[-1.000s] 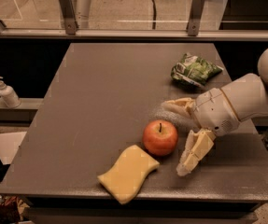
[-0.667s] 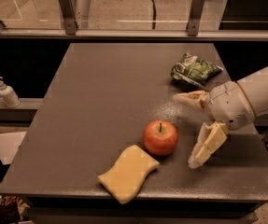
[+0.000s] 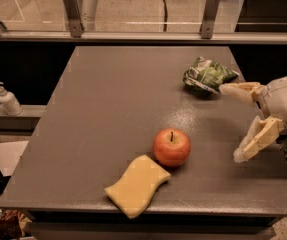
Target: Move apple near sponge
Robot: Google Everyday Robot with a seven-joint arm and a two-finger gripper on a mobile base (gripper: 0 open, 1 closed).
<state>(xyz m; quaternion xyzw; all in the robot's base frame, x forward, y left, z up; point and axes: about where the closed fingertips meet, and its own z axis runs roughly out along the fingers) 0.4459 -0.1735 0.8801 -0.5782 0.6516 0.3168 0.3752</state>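
While the apple [image 3: 171,147] sits upright on the grey table [image 3: 108,99], stem up, we see it just beside the far right corner of the sponge [image 3: 137,185], so close that we cannot tell whether the two touch. The sponge lies flat and slantwise, its near corner close to the table's front edge. To the right of the apple and apart from it, the gripper [image 3: 230,123] hangs over the table's right side with its cream fingers [image 3: 243,91] spread wide and nothing between them. The upper finger reaches toward the green-and-white snack bag [image 3: 208,75], which lies near the far right corner. Bare tabletop stretches across the left half and the far middle. Off the left edge, a pump bottle [image 3: 7,99] stands on a lower ledge, and a railing post [image 3: 72,9] rises beyond the far edge.
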